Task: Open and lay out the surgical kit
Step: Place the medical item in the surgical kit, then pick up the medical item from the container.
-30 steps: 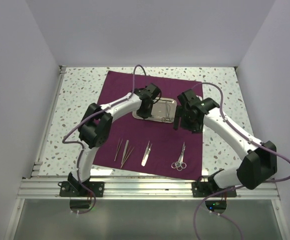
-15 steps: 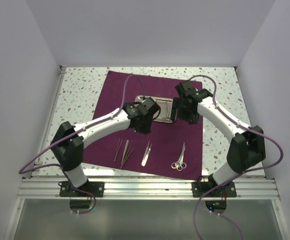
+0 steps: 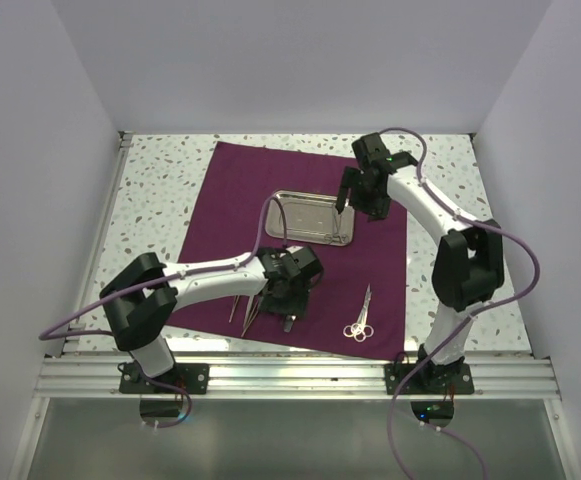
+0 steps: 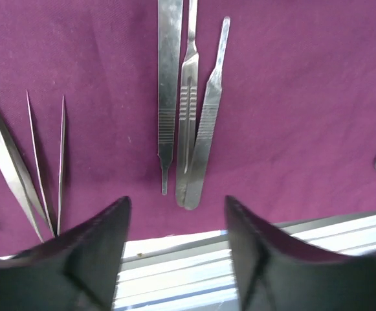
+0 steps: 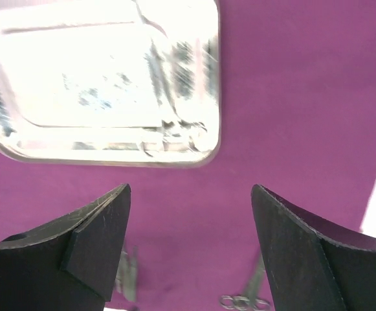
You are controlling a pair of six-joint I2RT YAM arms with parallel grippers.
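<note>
Left end effector (image 3: 288, 300): off the shiny rectangular steel tray (image 3: 310, 217), now low over three flat steel handles (image 4: 186, 116) at the near edge of the dark purple cloth wrap (image 3: 240, 180). Right end effector (image 3: 355, 195): hovering by the tray's right end. The tray sits with a ring-handled tool in it on the opened wrap; reads as layout nearly done. Both spread wide, empty, touching nothing.

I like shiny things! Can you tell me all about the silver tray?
The tray is a small rectangle of shiny steel with rounded corners and a raised rim. It lies flat on the purple cloth, in its far half. Glare in the right wrist view whites out its floor. The right gripper, open, hovers by its right end and seems not to touch it.
</note>
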